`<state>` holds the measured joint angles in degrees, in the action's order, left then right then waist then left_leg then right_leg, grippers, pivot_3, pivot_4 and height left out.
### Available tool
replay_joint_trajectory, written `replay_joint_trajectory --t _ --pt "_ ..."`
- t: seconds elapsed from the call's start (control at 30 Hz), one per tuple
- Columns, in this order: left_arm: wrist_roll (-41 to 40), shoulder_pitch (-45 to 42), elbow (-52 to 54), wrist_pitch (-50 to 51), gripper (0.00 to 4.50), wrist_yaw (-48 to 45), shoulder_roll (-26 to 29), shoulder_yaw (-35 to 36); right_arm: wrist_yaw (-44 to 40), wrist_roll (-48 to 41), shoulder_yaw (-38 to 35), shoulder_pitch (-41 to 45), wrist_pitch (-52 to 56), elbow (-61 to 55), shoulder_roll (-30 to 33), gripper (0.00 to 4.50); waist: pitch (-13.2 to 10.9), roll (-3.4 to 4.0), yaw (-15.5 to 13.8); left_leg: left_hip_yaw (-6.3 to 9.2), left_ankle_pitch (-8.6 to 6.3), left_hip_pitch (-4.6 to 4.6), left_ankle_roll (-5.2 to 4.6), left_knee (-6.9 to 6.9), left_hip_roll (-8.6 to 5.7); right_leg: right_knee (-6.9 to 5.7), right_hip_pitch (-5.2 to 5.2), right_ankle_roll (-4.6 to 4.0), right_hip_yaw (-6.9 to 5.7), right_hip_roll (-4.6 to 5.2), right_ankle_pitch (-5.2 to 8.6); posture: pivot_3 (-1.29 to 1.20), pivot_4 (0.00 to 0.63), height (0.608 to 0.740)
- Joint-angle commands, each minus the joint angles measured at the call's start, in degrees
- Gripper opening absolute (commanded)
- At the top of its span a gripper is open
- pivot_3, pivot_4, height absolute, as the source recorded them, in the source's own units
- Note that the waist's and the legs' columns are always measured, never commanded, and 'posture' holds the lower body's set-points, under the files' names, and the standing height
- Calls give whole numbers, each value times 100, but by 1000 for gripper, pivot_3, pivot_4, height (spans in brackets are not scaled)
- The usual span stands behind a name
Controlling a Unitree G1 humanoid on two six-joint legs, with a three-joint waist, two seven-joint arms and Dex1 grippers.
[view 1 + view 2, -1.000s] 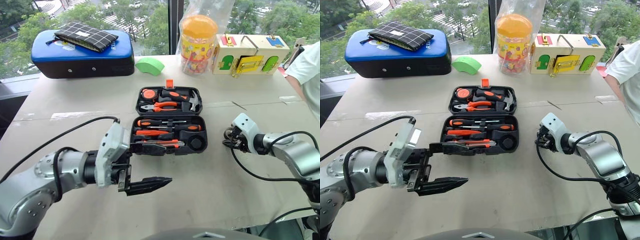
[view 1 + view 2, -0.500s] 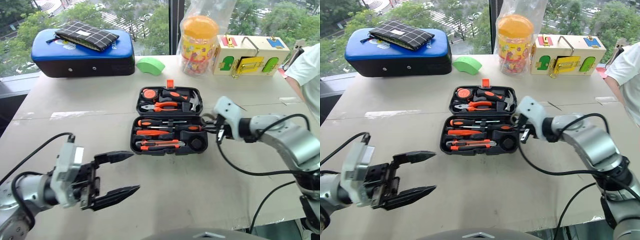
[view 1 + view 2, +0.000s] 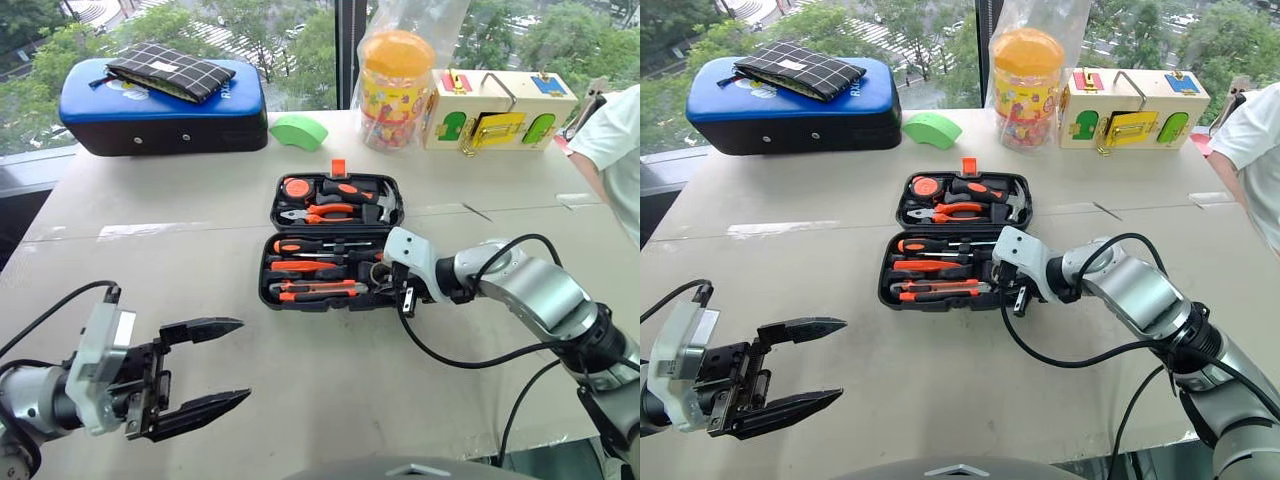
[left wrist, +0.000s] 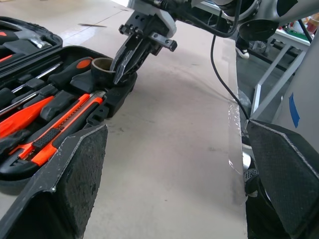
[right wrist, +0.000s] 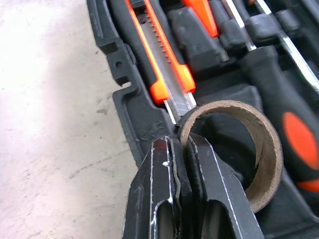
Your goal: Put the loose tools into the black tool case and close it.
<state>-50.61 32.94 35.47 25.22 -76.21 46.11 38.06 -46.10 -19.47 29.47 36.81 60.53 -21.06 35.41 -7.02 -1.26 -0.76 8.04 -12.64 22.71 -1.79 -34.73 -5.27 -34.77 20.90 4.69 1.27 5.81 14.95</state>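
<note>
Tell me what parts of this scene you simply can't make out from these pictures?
- Tape ring: head views hide it behind the right gripper; whether it sits fully in its recess is unclear.
- Black tool case: its right front corner is covered by that gripper; the left wrist view cuts off its far half.
- Person's sleeve: cut off by the edge of the picture.
- Jar: contents too small to name.

Head stereo pair: looks forward and down from above the table (image 3: pixel 150 250); the black tool case (image 3: pixel 337 243) lies just above centre, windows at 12 o'clock. Left wrist view: low over the tabletop, well back, facing along its own fingers (image 4: pixel 70 174) toward the case's corner and the right gripper (image 4: pixel 121 74) at 11 o'clock. Right wrist view: very near, directly over that same corner, tape ring (image 5: pixel 254 149) at 3 o'clock.
</note>
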Motion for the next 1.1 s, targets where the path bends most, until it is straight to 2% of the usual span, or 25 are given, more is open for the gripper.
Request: replay_joint_trajectory --t 0.03,0.37,0.77,0.8,0.87,0.97,1.0,1.1 --pt "50 97 155 -160 4500 -16 -64 93 -76 49 -7 27 -101 142 -41 35 0 -1 4 -1 0 0 0 0 0 0 0 0 2 0 0 0 150 740" --pt "-23 59 145 -173 4500 141 -75 191 -489 6 109 -87 -144 71 287 35 1 -1 -5 -1 0 -2 0 0 0 -1 0 1 1 0 0 0 150 740" --pt "-106 -77 70 -90 4500 199 4 200 -533 198 108 -127 -249 452 340 35 1 -2 -5 -1 0 -2 0 1 0 -1 -1 1 2 2 0 0 150 740" --pt "-107 -89 67 -83 4500 206 6 198 -588 205 132 -128 -281 448 368 451 1 -2 -6 -1 0 -2 0 1 0 -1 -1 1 1 2 0 0 150 740" --pt "-122 -121 42 -43 4500 231 20 195 -656 178 110 -145 -315 428 376 832 1 -2 -10 -1 0 -2 0 1 0 -1 -1 1 1 1 0 0 150 740" --pt "-208 -262 -133 129 4500 442 43 190 -778 -4 -141 -200 -359 157 411 2194 1 -2 -17 -1 -1 -2 0 4 -3 0 -1 1 -1 -2 0 0 150 740" --pt "-334 -422 -285 279 4500 617 75 195 -821 -196 -383 -229 -324 28 372 2460 1 -2 -18 1 -1 -2 0 11 -5 3 0 1 -2 -3 0 0 150 740" --pt "-520 -1233 -1124 779 4500 1176 361 142 -870 -641 -1055 -331 -345 -313 297 2460 -2 0 -34 12 0 -2 1 18 -4 3 0 2 -13 -3 0 0 150 740"
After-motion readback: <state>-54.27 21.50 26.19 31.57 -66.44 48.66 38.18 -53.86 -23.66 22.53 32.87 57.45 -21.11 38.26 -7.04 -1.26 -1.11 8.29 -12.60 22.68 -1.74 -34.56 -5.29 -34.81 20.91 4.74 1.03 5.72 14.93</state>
